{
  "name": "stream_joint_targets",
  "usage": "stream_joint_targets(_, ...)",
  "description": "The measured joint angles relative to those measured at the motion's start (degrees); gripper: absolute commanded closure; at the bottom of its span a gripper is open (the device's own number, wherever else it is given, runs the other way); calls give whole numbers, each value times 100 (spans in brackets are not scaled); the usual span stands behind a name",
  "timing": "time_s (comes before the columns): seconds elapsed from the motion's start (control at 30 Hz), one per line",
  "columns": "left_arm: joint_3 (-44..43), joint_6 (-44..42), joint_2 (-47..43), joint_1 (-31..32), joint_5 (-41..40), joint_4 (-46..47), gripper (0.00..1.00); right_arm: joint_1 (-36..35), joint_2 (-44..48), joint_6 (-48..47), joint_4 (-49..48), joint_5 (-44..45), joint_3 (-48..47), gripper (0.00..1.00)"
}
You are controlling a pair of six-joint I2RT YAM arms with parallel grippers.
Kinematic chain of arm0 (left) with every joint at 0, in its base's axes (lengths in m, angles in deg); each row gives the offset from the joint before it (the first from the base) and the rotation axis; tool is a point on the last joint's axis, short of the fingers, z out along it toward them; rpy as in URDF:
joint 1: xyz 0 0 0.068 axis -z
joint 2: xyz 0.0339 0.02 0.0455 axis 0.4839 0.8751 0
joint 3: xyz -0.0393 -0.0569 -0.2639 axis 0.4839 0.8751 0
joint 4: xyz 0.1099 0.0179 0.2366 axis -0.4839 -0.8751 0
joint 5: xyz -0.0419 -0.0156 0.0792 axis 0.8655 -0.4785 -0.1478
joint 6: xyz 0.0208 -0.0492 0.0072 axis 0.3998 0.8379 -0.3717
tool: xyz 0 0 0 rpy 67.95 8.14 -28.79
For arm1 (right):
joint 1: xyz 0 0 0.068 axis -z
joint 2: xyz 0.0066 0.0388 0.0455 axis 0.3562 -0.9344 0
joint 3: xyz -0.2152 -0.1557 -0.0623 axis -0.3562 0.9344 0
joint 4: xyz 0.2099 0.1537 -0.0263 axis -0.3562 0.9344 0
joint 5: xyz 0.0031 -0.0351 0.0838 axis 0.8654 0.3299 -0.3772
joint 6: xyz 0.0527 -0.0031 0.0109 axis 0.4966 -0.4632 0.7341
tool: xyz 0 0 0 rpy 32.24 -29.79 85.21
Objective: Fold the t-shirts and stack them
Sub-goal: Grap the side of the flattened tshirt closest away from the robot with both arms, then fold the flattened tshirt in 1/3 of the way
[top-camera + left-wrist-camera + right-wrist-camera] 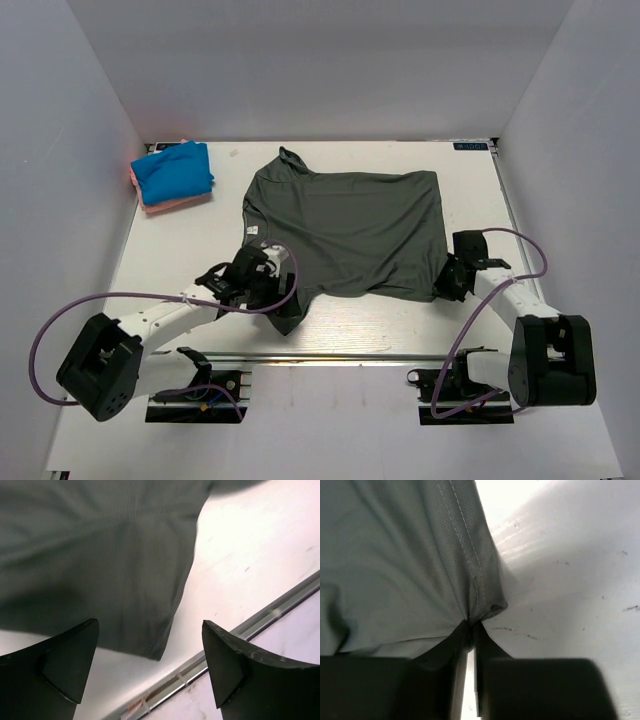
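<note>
The large dark grey-green t-shirt (pixel 350 230) lies spread on the white table, neck to the left with its small white label (pixel 252 230). My left gripper (pixel 262 278) is open and empty above the shirt's near-left sleeve (pixel 125 580); its fingertips (pixel 75 655) stand wide apart over sleeve hem and table. My right gripper (pixel 452 280) is shut on the shirt's near-right hem corner (pixel 480 605), pinching the cloth (pixel 395 555) between its jaws. A folded bright blue t-shirt (pixel 172 170) lies on a folded salmon-pink one (pixel 170 203) at the far left.
A metal rail (pixel 330 355) runs along the table's near edge and also shows in the left wrist view (pixel 260 622). White walls enclose the table on the left, back and right. Purple cables (pixel 120 300) loop from both arms.
</note>
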Motion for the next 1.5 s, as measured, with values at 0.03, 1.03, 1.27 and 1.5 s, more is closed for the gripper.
stream_joint_targets(0.03,-2,26,44,109,-111,-79,10,0,55,22,13,4,28,100)
stream_joint_targets(1.03,-802,750,553,1290,-1805,-1696,100,-2,901,-7,1145,166,-118,100)
stream_joint_targets(1.27,-1434,953,-216,1292,-1906,-2623,100,0,1495,-107,1958,195,-868,100)
stream_joint_targets(1.5,-1429,1141,-197,1272,-1976,-3156,100,22,1298,155,2719,166,-627,100)
